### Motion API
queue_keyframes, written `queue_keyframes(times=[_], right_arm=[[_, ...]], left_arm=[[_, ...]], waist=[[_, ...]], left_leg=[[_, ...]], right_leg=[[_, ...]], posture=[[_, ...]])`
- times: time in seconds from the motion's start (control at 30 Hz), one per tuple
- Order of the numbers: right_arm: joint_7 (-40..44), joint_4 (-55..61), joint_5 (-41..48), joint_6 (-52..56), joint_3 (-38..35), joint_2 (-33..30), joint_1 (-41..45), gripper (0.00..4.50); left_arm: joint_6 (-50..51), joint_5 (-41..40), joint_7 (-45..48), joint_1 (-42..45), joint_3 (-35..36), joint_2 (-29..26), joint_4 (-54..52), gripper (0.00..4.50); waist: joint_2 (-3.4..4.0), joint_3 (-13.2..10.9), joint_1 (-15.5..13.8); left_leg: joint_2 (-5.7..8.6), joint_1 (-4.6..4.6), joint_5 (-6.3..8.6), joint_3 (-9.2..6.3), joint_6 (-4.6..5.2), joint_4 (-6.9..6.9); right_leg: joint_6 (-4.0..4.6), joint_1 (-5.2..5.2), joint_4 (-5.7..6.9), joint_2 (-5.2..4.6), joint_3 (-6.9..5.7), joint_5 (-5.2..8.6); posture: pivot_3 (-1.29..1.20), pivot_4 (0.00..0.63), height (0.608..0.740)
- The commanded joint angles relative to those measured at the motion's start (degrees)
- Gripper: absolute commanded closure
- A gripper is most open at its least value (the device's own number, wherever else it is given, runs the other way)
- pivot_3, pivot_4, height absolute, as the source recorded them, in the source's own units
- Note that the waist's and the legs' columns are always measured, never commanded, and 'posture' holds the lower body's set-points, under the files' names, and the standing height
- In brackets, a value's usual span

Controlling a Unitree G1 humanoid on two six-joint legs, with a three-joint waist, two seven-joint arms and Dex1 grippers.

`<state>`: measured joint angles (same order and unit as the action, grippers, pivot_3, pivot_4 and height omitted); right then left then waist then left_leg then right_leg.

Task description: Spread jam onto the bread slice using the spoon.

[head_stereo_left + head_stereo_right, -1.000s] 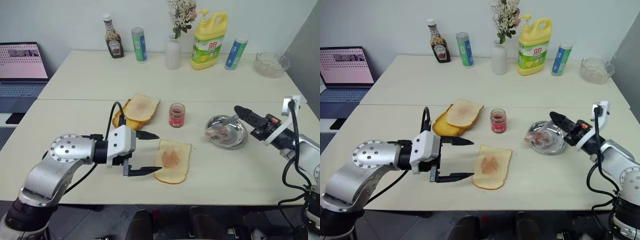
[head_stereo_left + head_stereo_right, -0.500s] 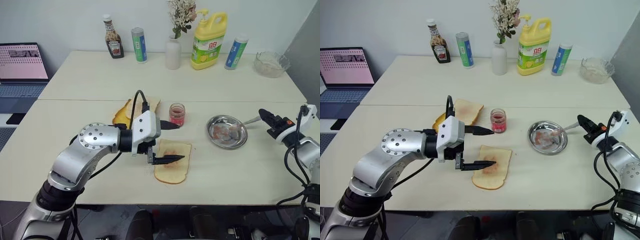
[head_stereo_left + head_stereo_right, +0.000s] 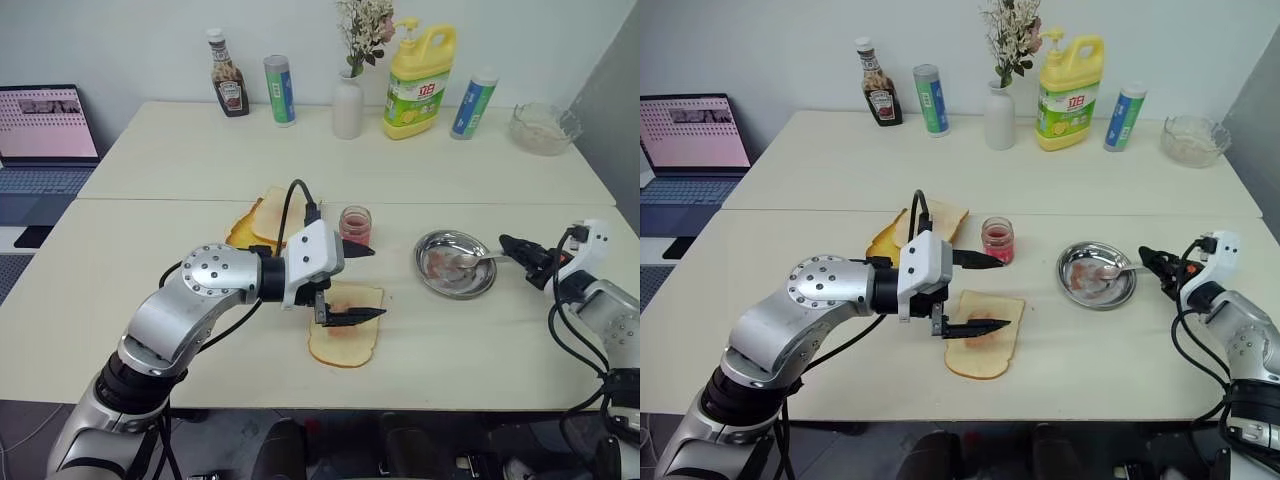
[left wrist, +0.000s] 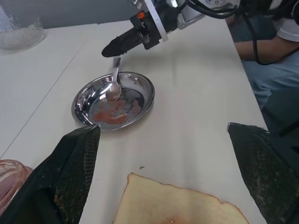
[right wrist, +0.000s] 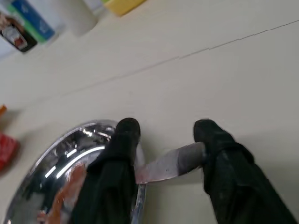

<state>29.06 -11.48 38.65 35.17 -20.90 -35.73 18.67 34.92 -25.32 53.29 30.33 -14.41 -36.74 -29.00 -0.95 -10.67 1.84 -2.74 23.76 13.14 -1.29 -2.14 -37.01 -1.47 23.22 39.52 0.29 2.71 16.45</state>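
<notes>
Nearest lies the large, flat, pale tan bread slice [image 3: 345,328] with a reddish smear at its middle, on the cream table [image 3: 180,180]. The left gripper [image 3: 366,282] hangs high over the slice's far end, its two black fingers spread wide — one toward the jar, one above the bread — with nothing between them.

Just beyond sits the small clear glass jar of dark red jam [image 3: 354,223], partly hidden behind the upper finger. Beside it, toward the robot's left, a thick golden-yellow slice [image 3: 238,236] lies under a smaller pale slice [image 3: 270,208].

To the robot's right of the jar stands the round shiny steel dish [image 3: 455,264], smeared with pinkish-red jam. The slim silver metal spoon [image 4: 114,84] rests with its bowl inside the dish and its handle over the rim. The right gripper [image 5: 163,133] is at the handle's end, fingers parted on either side of it; whether they touch it cannot be told.

Along the far edge stand a brown ketchup bottle [image 3: 227,87], a white vase of dried flowers [image 3: 347,105] and a yellow detergent jug [image 3: 417,81].
</notes>
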Motion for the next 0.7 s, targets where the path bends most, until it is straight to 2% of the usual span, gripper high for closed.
queue_keyframes(times=[0.03, 0.1, 0.13, 0.33, 0.5, 0.7], right_arm=[[2.2, 3.4, -3.8, -4.8, 0.4, -1.7, -0.2, 0.91], [2.2, 3.4, -6.1, -6.9, 0.8, -1.7, -0.4, 0.19], [2.2, 3.3, -7.1, -7.7, 1.0, -1.6, -0.4, 0.05], [1.0, 3.3, -12.8, -16.6, 0.3, -0.6, -0.3, 0.05], [-0.5, 4.4, -12.1, -19.6, -2.6, 0.4, 0.6, 0.05], [4.1, 20.3, -8.0, -15.3, -2.9, -2.7, -5.6, 0.05]], left_arm=[[-1.6, 0.5, 0.2, 0.4, 0.0, 0.4, -1.2, 0.0], [-2.0, 0.7, 0.3, 0.1, 0.0, 0.5, -1.1, 0.0], [-2.1, 0.8, 0.4, 0.0, 0.0, 0.6, -1.0, 0.0], [-2.9, 1.4, 0.5, -0.3, 0.0, 0.9, -0.4, 0.0], [-2.5, 1.2, 0.1, -0.9, 1.3, 0.4, -0.4, 0.0], [-5.9, 7.3, -2.5, -5.5, 7.6, -6.7, 4.3, 0.0]], waist=[[0.0, 0.0, 0.0], [0.0, 0.0, 0.0], [0.0, 0.0, 0.0], [0.0, 0.0, 0.0], [0.0, 0.0, -0.1], [0.03, 0.0, 0.0]], left_leg=[[0.0, -0.01, 0.0, 0.0, 0.0, -0.01], [0.0, -0.01, 0.0, -0.02, 0.0, -0.01], [0.0, -0.01, 0.0, -0.01, 0.0, -0.01], [0.0, -0.01, 0.0, -0.01, -0.01, -0.01], [0.0, -0.01, -0.01, -0.01, -0.01, -0.01], [-0.01, -0.12, 0.0, -0.05, -0.01, 0.03]], right_leg=[[0.0, 0.0, 0.01, 0.0, 0.0, 0.0], [0.0, 0.0, 0.03, 0.0, -0.02, 0.0], [0.0, 0.0, 0.03, 0.0, -0.02, 0.0], [0.0, 0.0, 0.02, -0.01, -0.01, 0.0], [0.0, 0.0, 0.04, -0.01, -0.01, 0.0], [0.02, 0.0, 0.2, 0.01, -0.02, 0.01]], posture=[[0.0, 0.15, 0.74], [0.0, 0.15, 0.74], [0.0, 0.15, 0.74], [0.0, 0.15, 0.74], [0.0, 0.15, 0.74], [0.0, 0.15, 0.74]])
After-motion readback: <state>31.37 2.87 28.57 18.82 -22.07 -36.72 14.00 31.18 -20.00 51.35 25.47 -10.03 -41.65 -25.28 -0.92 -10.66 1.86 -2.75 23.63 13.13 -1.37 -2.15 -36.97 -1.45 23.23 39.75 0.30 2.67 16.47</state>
